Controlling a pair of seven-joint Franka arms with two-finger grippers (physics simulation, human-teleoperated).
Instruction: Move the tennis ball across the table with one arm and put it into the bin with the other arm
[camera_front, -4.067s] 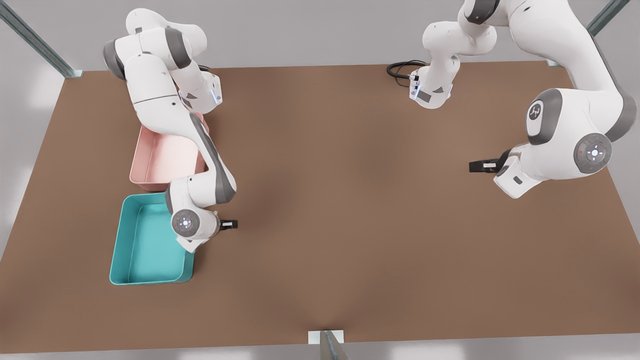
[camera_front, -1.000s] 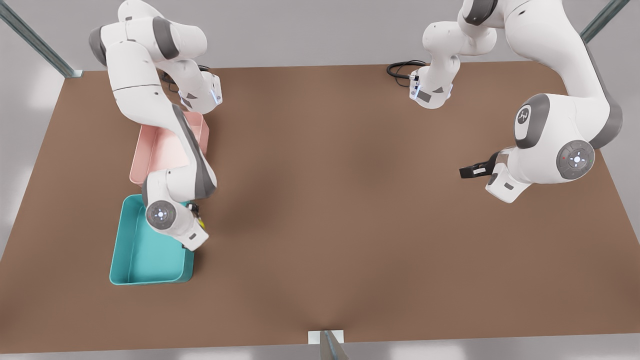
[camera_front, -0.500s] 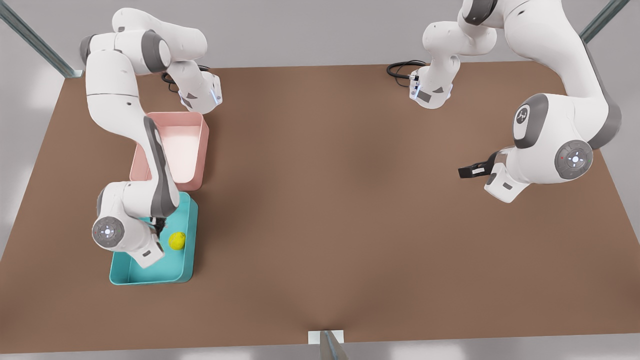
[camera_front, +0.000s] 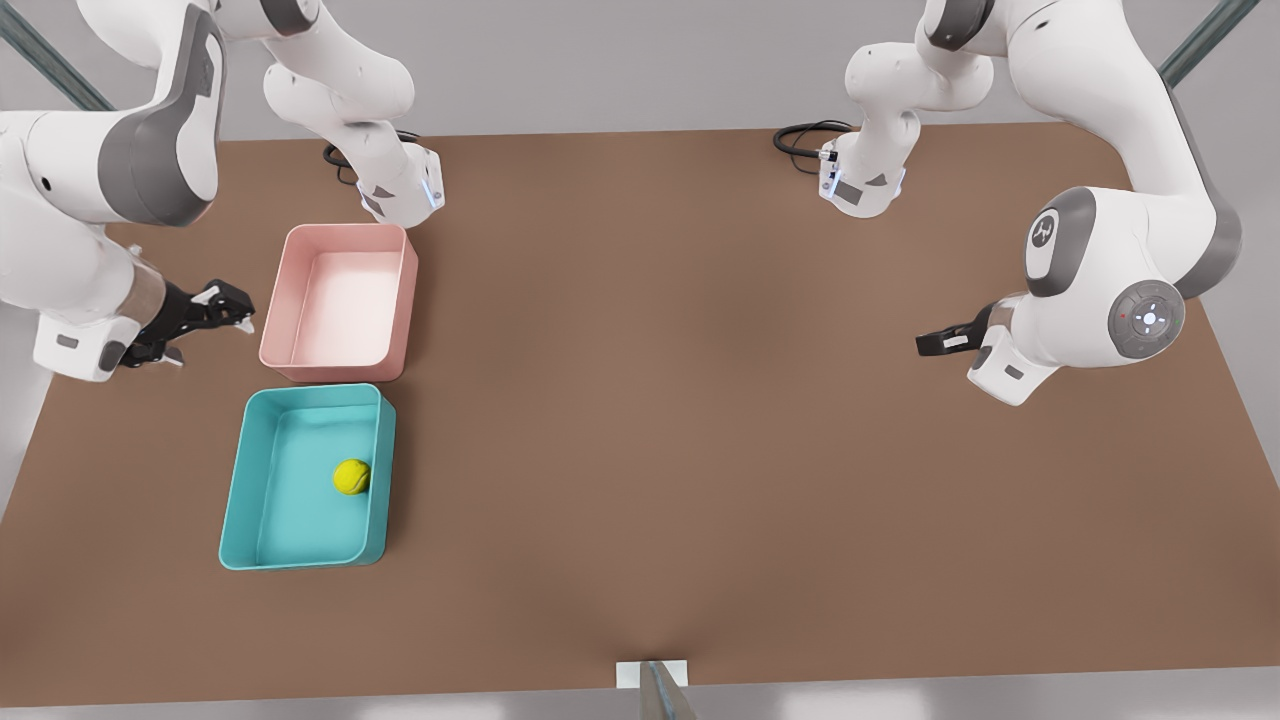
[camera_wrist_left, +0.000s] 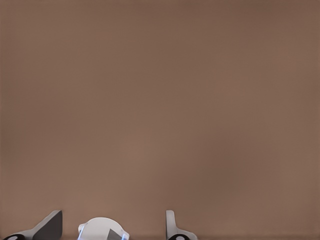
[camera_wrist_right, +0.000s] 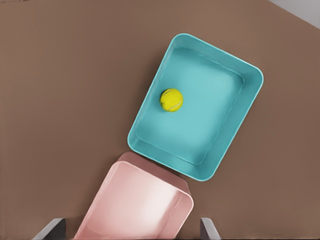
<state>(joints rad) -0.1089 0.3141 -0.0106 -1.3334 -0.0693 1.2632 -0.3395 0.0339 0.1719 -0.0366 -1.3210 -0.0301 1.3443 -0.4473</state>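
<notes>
**Tennis ball lay in the teal bin, both grippers empty**

The tennis ball (camera_front: 351, 477) rested on the floor of the teal bin (camera_front: 242, 478), close to the wall on the front view's right, at roughly 3 o'clock from the bin's centre. In the right wrist view the ball (camera_wrist_right: 171, 100) sat inside the bin (camera_wrist_right: 240, 120), apart from every wall but nearest one long side.

A pink tray (camera_front: 282, 300) stood just beside the bin, at its 12 o'clock in the front view, the two nearly touching corner to corner in the right wrist view, where the pink tray (camera_wrist_right: 135, 210) was seen next to the bin's short end.

The right gripper (camera_front: 205, 318) hung above the brown table (camera_front: 680, 420) at 9 o'clock from the pink tray, well apart from the ball. Its fingers (camera_wrist_right: 207, 231) were spread wide, grasping nothing.

The left gripper (camera_front: 935, 341) waited over the table toward the front view's right, at about 3 o'clock from the table's middle, well apart from both containers. Its fingers (camera_wrist_left: 172, 227) were parted and released, with bare table (camera_wrist_left: 160, 110) beneath them.

A black cable (camera_front: 800, 138) lay coiled by the far table edge, beside that arm's base.
</notes>
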